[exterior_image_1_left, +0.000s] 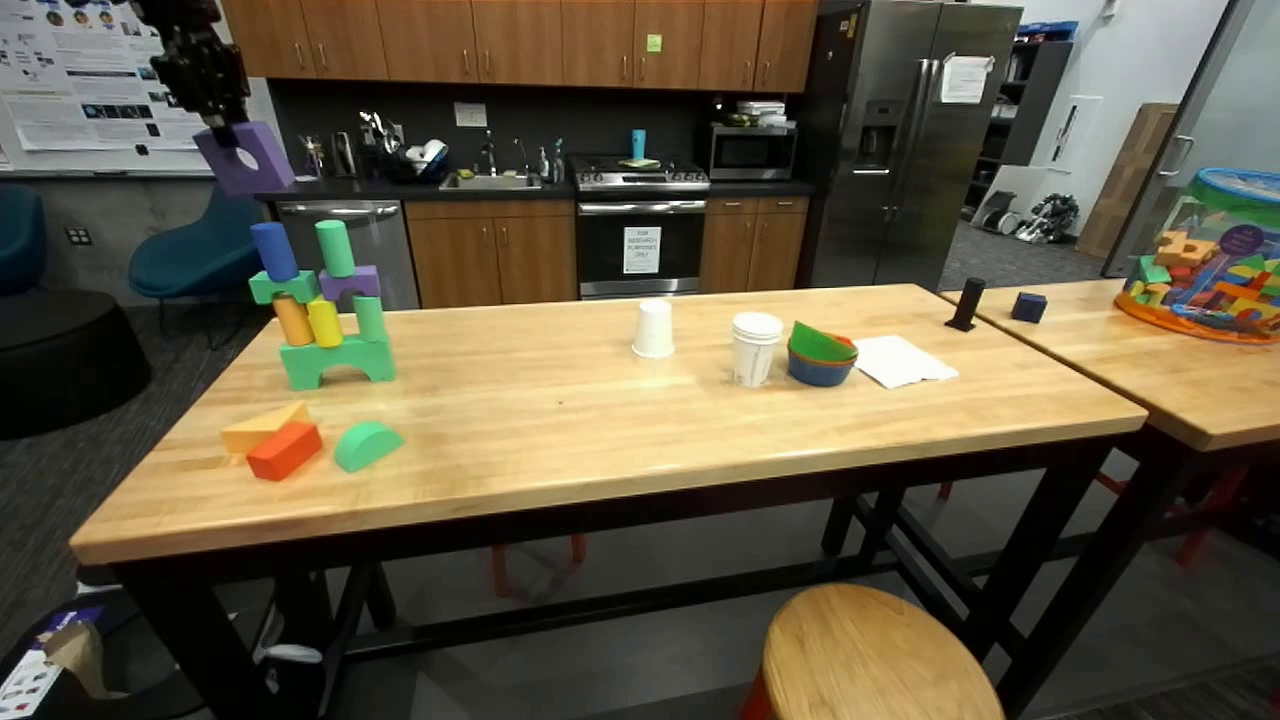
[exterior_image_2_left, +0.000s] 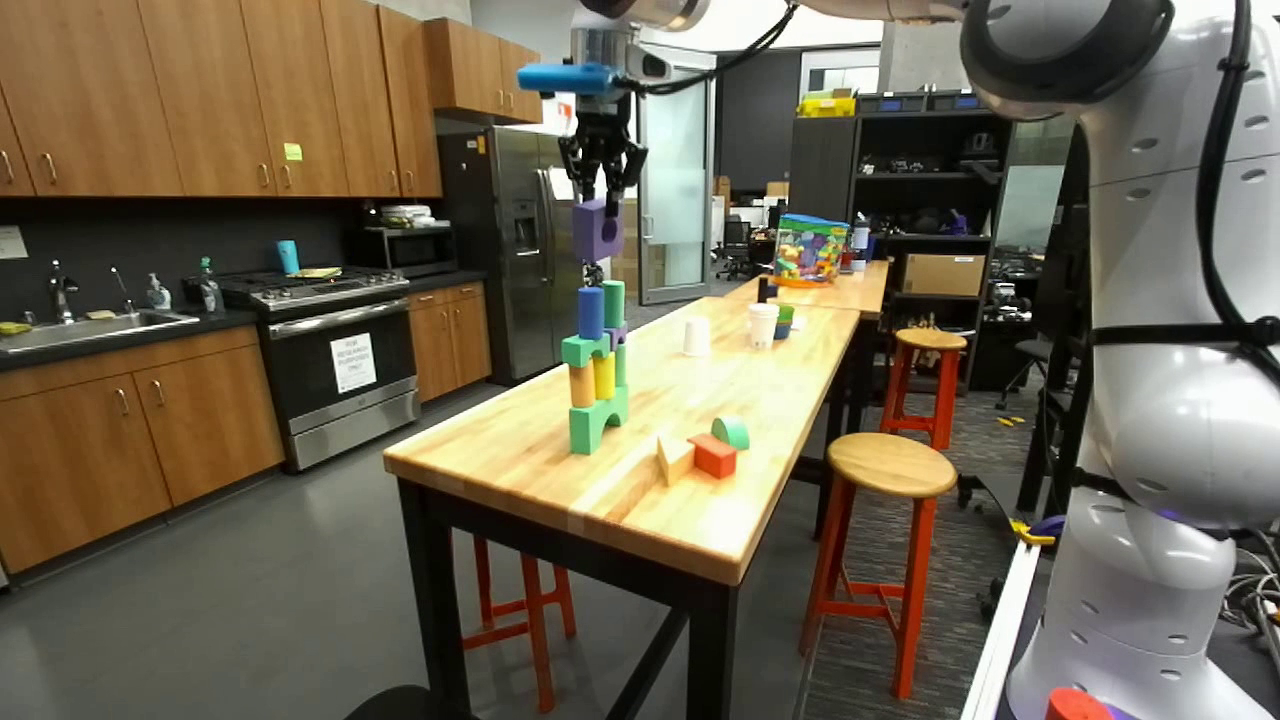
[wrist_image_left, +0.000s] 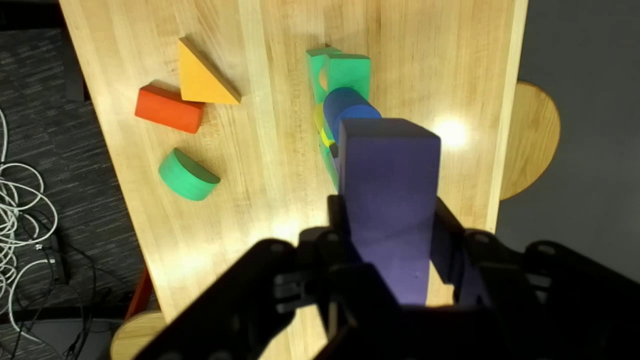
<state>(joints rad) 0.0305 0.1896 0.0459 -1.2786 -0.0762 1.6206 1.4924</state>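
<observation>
The hand (exterior_image_2_left: 600, 200) is clenched on a purple block (exterior_image_2_left: 590, 235) and holds it at 12 o'clock of the block tower (exterior_image_2_left: 603, 375) in an exterior view; a gap separates the two. Completed portion, as judged from the layout: the tower stands upright on the desk (exterior_image_1_left: 560, 440), built from a green arch (exterior_image_1_left: 345, 352) at its base to a blue cylinder (exterior_image_1_left: 274, 251) and a green cylinder (exterior_image_1_left: 336, 248) at its top. Outstanding portion, by the same judgement: the purple block is not seated, and three pieces lie loose. From that block in the wrist view, locate the orange triangle (wrist_image_left: 200, 80) and red block (wrist_image_left: 169, 109) at 10 o'clock, the green half-cylinder (wrist_image_left: 182, 177) at 9 o'clock. Alignment over the tower is uncertain, since the block partly hides it there. Markings: the sign (exterior_image_1_left: 642, 250) on the oven (exterior_image_1_left: 600, 245) reads "FOR RESEARCH PURPOSES ONLY". Print on the refrigerator (exterior_image_1_left: 895, 240) sheet (exterior_image_1_left: 966, 79) and wall poster (exterior_image_1_left: 100, 90) is illegible; no brand can be read.
</observation>
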